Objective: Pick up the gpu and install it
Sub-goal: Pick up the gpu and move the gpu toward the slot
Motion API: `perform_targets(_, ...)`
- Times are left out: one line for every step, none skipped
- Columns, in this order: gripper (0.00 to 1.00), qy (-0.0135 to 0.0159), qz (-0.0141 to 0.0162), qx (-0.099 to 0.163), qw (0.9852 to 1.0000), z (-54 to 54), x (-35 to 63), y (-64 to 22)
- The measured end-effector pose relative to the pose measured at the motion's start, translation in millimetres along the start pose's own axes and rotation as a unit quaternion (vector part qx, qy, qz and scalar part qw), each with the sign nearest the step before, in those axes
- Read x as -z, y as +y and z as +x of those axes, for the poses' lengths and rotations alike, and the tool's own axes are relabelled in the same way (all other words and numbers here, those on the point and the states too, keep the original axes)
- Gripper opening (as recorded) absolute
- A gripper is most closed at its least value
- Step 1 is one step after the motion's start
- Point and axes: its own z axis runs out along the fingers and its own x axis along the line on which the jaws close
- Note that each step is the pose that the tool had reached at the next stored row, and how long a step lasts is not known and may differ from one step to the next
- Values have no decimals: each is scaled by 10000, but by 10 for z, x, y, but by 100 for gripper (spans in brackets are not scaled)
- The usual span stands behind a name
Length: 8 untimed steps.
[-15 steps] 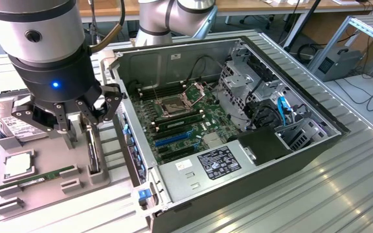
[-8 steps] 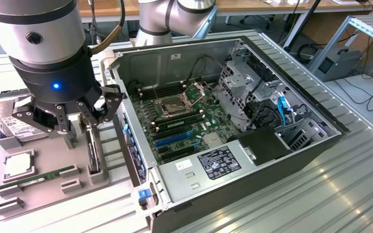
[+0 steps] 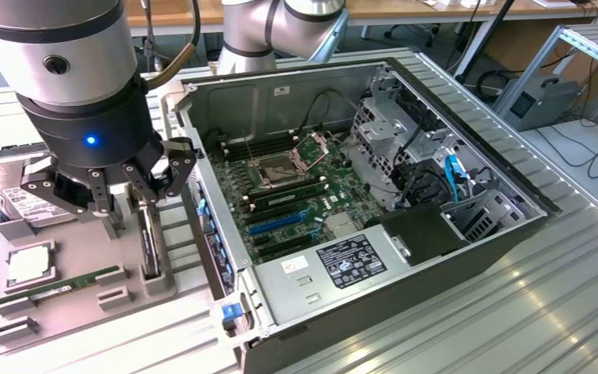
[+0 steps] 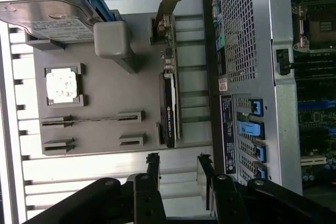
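The gpu (image 3: 152, 240) stands on its edge in a slot of the grey holder tray (image 3: 81, 312), at the exterior view's left beside the open computer case. In the wrist view the gpu (image 4: 169, 95) shows as a thin green card with a black cooler and a silver end bracket (image 4: 169, 1). My gripper (image 3: 131, 193) hovers just above the card, apart from it. Its jaws are open with nothing between them, and the gripper (image 4: 177, 167) sits close to the card's cooler end, roughly in line with its length.
The computer case (image 3: 403, 74) lies open with its motherboard (image 3: 289, 195) and blue slots (image 3: 278, 222) exposed. The tray (image 4: 105, 82) also holds a hard drive (image 4: 47, 17), a processor (image 4: 62, 86) and a RAM stick (image 4: 89, 120). The case's rear wall (image 4: 247, 51) stands close beside the gpu.
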Motion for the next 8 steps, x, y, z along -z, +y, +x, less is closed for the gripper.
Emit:
perform_targets(42, 0, 0, 0, 10000, 0, -3, 0)
perform_targets(42, 0, 0, 0, 10000, 0, -5, 0)
perform_targets(42, 0, 0, 0, 10000, 0, -8, 0)
perform_targets(42, 0, 0, 0, 10000, 0, -10, 0)
perform_targets(42, 0, 0, 0, 10000, 0, -14, -1)
perform_targets(42, 0, 0, 0, 10000, 0, -16, -1)
perform_targets(42, 0, 0, 0, 10000, 1, -19, -1)
perform_targets(42, 0, 0, 0, 10000, 1, -22, -1)
